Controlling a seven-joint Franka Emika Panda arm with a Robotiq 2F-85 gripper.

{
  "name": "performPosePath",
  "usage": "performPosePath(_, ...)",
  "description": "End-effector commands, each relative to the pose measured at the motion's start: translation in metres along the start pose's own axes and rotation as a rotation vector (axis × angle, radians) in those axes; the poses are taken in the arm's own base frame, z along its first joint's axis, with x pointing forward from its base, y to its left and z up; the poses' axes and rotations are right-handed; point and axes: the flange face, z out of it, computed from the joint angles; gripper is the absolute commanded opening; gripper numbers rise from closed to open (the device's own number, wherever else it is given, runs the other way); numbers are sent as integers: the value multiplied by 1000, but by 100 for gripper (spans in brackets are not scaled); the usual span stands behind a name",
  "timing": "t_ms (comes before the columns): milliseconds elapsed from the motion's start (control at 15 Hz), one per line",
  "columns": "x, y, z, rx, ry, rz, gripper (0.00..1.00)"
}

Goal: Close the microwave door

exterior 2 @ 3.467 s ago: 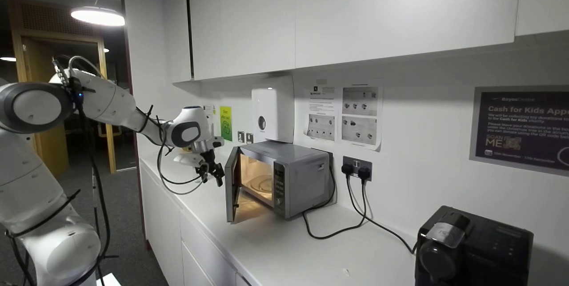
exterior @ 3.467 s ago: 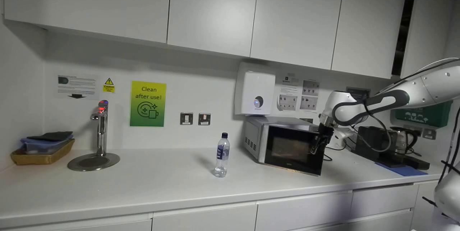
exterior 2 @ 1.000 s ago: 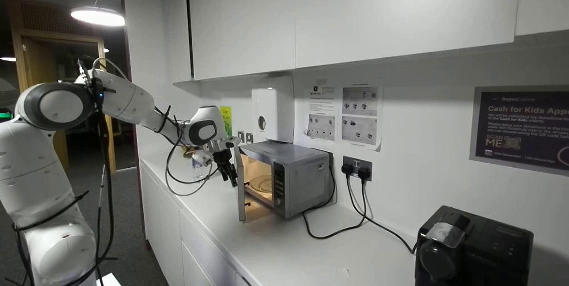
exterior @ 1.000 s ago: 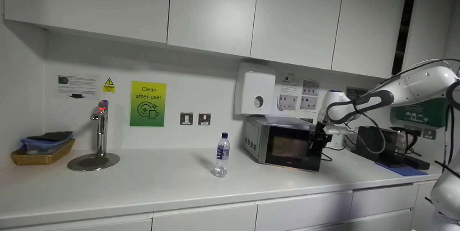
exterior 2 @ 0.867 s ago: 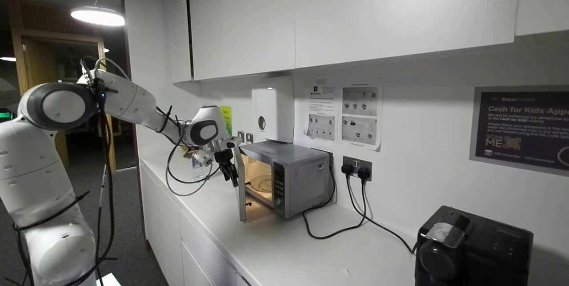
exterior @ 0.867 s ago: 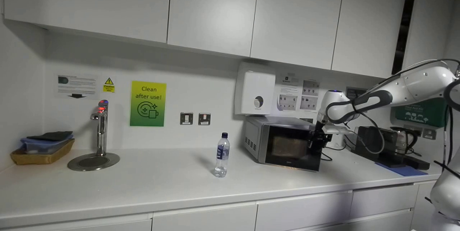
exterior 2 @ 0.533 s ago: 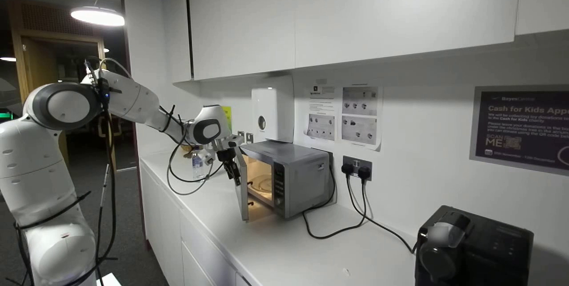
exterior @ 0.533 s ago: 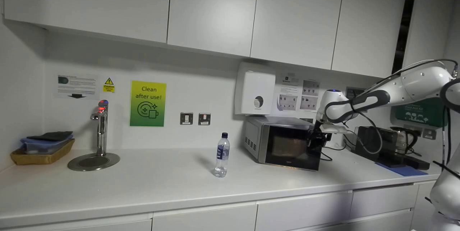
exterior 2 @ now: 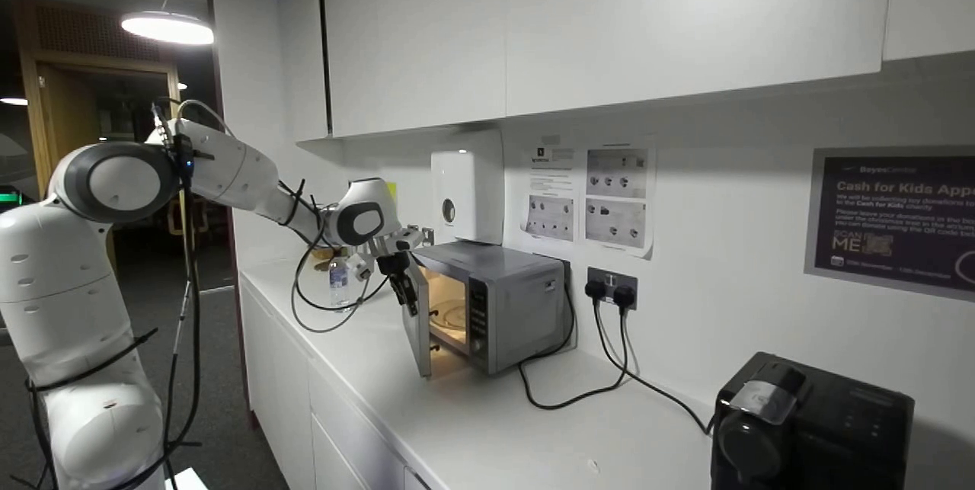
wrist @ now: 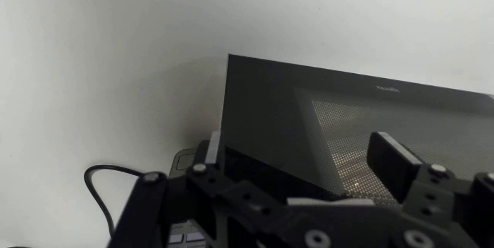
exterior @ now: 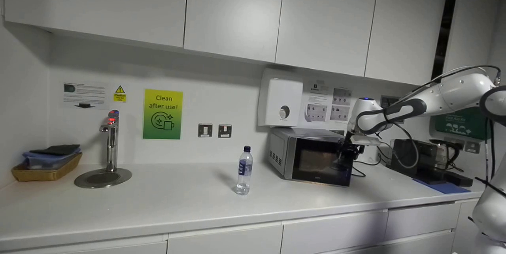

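Observation:
The silver-grey microwave (exterior: 280,149) stands against the wall; in an exterior view its side (exterior 2: 525,322) and lit inside show. Its door (exterior: 316,161) is partly open, swung out from the front, as its edge (exterior 2: 419,349) shows. My gripper (exterior 2: 412,311) is at the door's outer face, near the free edge, fingers pointing down; it also shows in an exterior view (exterior: 340,159). In the wrist view the dark door (wrist: 262,105) lies beyond my gripper (wrist: 297,144), whose jaws stand wide apart with nothing between them. The fingers appear to touch the door; exact contact is hard to tell.
A clear water bottle (exterior: 244,171) stands on the counter (exterior: 178,202) beside the microwave. A black coffee machine (exterior 2: 811,429) and power cables (exterior 2: 564,402) are on the far side. A white wall-mounted box (exterior: 281,102) hangs above the microwave, below the cupboards (exterior: 328,21).
My gripper has moved in toward the microwave along the door's outer face. The door has swung inward and its opening is narrower than before.

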Motion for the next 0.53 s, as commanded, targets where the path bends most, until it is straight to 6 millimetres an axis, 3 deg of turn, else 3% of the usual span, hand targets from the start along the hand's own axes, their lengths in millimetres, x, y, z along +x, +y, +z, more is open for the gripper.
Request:
performPosePath(0, 13, 2, -3, -24, 14, 9, 100)
performPosePath(467, 22, -1, 1, -28, 16, 4, 100)
